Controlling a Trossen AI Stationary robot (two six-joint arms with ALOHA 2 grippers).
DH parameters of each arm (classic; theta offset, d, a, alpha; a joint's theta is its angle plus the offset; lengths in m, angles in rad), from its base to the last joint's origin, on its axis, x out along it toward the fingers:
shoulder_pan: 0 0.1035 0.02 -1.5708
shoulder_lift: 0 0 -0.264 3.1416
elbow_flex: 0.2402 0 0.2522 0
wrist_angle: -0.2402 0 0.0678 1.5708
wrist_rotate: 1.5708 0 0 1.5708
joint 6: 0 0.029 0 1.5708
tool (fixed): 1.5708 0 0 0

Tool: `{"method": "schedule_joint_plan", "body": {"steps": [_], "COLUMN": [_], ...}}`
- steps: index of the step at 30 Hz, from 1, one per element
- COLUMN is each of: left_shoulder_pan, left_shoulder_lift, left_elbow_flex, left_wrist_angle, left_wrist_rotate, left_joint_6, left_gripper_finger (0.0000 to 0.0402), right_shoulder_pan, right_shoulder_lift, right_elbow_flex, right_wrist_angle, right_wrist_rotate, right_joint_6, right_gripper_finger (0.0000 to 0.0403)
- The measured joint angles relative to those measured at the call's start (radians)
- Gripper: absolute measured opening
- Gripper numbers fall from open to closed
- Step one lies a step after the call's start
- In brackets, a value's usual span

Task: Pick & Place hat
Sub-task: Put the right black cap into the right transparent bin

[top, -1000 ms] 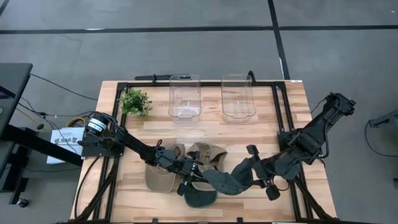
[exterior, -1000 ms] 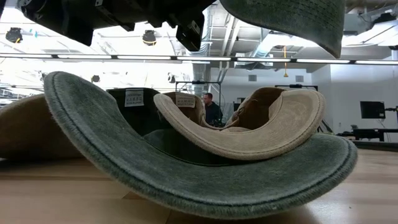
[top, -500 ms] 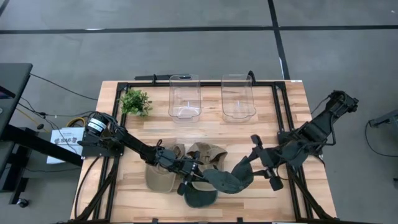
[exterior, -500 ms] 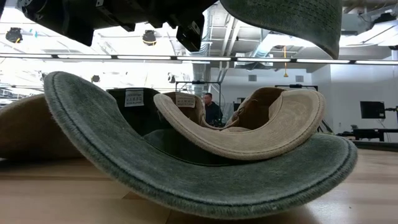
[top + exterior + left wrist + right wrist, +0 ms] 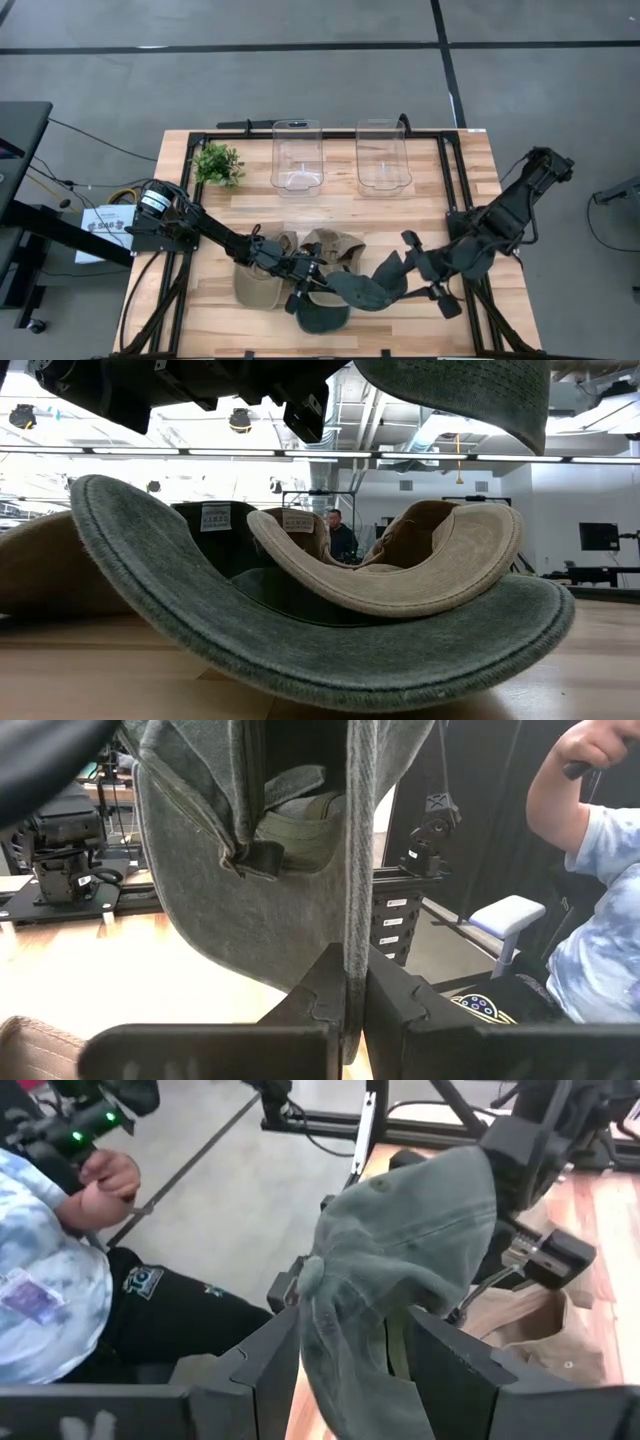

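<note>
High view: green hat (image 5: 362, 287), raised over the table's front edge, hangs between the left gripper (image 5: 303, 292), pinched shut on its brim, and the right gripper (image 5: 432, 276), fingers spread around its crown—mid-handover; next, probably, one arm must let go.

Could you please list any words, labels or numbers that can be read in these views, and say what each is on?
None can be read.
White tags inside the green cap: print too small.
Box beside the table: dark lettering, blurred.
Labels on the frame post: illegible.
Emblem on the person's dark shorts: no readable text.
</note>
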Motion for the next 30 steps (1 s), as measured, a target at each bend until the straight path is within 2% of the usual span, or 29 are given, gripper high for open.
{"method": "schedule_joint_plan", "body": {"steps": [17,30], "left_shoulder_pan": [0.0,0.002], "left_shoulder_lift": [0.0,0.0], "left_elbow_flex": [0.0,0.0], "left_wrist_angle": [0.0,0.001], "left_wrist_rotate": [0.0,-0.001], "left_joint_6": [0.0,0.0], "left_gripper_finger": [0.0015,0.0015], "right_shoulder_pan": [0.0,-0.011], "right_shoulder_lift": [0.027,0.103], "right_elbow_flex": [0.0,0.0], "right_wrist_angle": [0.041,0.047], "right_wrist_rotate": [0.0,-0.001], "right_joint_6": [0.0,-0.024], "right_gripper_finger": [0.0173,0.0172]}}
